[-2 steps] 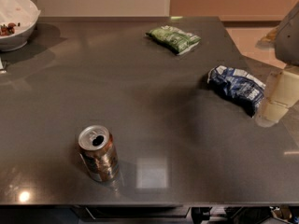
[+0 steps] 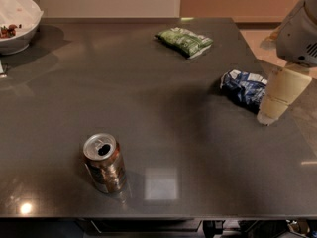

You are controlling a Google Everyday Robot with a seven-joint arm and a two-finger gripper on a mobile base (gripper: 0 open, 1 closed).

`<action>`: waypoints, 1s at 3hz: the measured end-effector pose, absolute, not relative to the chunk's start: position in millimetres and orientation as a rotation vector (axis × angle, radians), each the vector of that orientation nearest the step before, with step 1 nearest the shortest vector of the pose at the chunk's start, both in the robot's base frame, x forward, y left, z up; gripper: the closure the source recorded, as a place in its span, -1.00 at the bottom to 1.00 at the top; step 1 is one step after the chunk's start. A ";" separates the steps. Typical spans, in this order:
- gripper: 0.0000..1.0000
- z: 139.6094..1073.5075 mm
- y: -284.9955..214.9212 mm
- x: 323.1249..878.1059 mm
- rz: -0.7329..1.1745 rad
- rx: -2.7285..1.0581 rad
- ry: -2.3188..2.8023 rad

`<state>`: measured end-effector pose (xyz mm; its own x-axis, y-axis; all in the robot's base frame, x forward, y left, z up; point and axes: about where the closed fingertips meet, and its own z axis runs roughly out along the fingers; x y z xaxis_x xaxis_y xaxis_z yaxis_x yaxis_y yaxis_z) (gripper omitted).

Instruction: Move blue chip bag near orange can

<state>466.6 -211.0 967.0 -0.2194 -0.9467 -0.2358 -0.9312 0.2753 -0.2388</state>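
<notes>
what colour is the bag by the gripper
Dark blue with white patches: the blue chip bag, camera view; gripper beside it.

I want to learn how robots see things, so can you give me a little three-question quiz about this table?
1. True or false: the orange can lies on its side.
2. The gripper is by the table's right edge. Which is nearest it? A) green snack bag B) blue chip bag C) orange can
3. Fill in: at the far left corner sits a white ____.
Key: 1 false, it stands upright; 2 B; 3 bowl.
</notes>
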 end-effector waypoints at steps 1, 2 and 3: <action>-1.00 943.6 -215.0 506.4 -0.024 -1.661 2.247; -1.00 916.4 -224.8 540.1 0.011 -1.616 2.298; -1.00 887.1 -242.2 561.2 0.029 -1.580 2.364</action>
